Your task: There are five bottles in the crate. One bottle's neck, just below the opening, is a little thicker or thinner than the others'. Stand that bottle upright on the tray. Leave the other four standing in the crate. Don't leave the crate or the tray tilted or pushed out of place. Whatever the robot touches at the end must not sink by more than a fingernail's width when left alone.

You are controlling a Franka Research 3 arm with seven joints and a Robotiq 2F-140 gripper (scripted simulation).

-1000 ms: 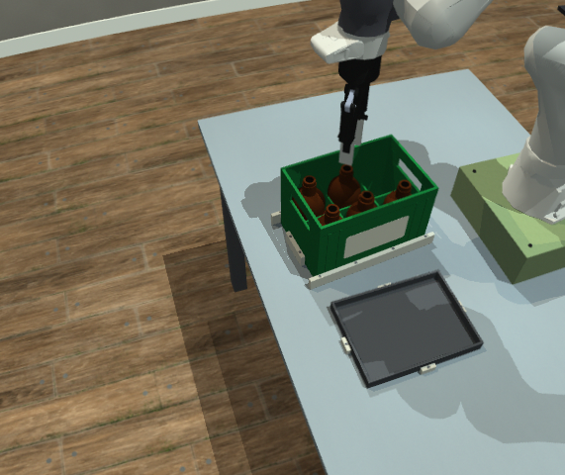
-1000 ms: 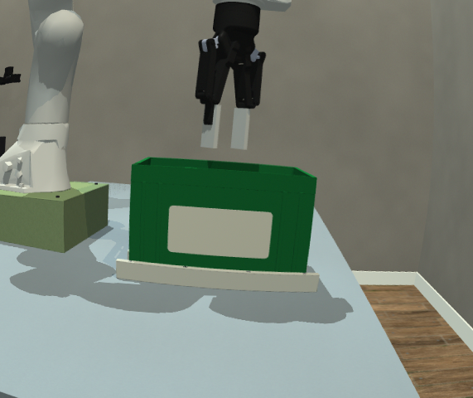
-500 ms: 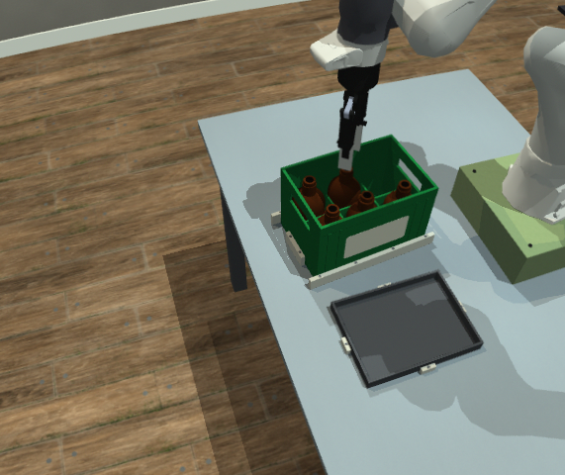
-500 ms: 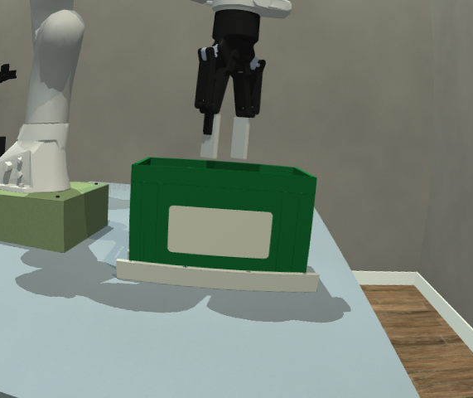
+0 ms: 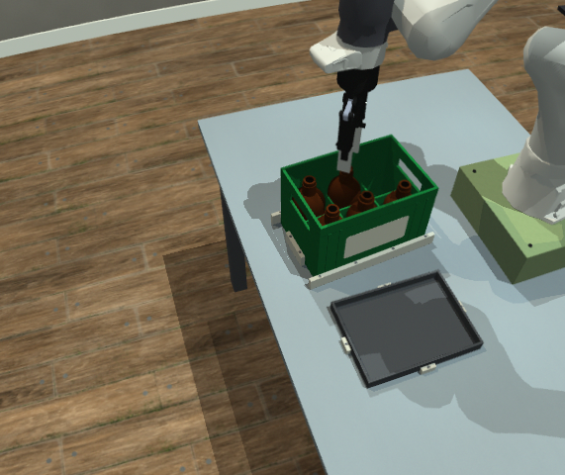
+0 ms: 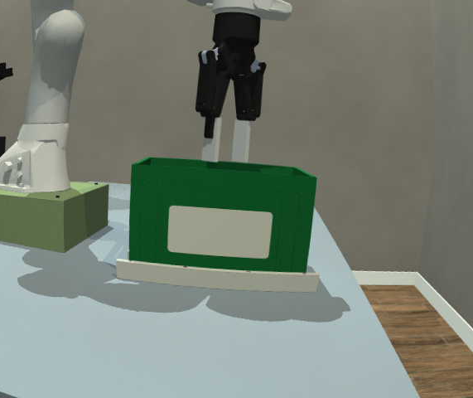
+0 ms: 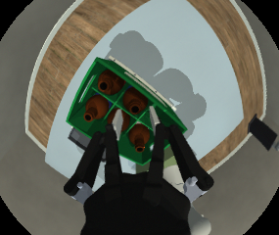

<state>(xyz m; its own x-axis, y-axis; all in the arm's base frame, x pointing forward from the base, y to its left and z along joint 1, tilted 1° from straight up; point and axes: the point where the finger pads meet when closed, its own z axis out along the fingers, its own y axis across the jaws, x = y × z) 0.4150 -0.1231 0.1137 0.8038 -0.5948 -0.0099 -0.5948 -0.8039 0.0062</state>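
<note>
The green crate (image 5: 374, 239) (image 6: 224, 195) (image 7: 84, 98) stands level. In it are five brown bottles: back left (image 5: 310, 199) (image 7: 111, 83), back middle (image 5: 342, 191) (image 7: 134, 98), front left (image 5: 331, 212) (image 7: 98, 105), front middle (image 5: 366, 202) (image 7: 115, 122) and front right (image 5: 404, 188) (image 7: 140, 133), as the top camera sees them. My gripper (image 5: 345, 166) (image 6: 225, 158) (image 7: 135, 114) is partly open, pointing down, its tips at the back middle bottle's neck, one on either side in the wrist view. A finger hides part of that neck. Neck differences are too small to tell. The dark tray (image 5: 408, 327) lies flat and empty.
Cream rails (image 5: 374, 259) (image 6: 217, 275) run along the crate's long sides. Small cream blocks (image 5: 427, 368) edge the tray. The back right compartment holds no bottle. The green base block (image 5: 497, 220) (image 6: 17, 214) stands beside the crate. Crate walls and neighbouring bottles surround the fingertips.
</note>
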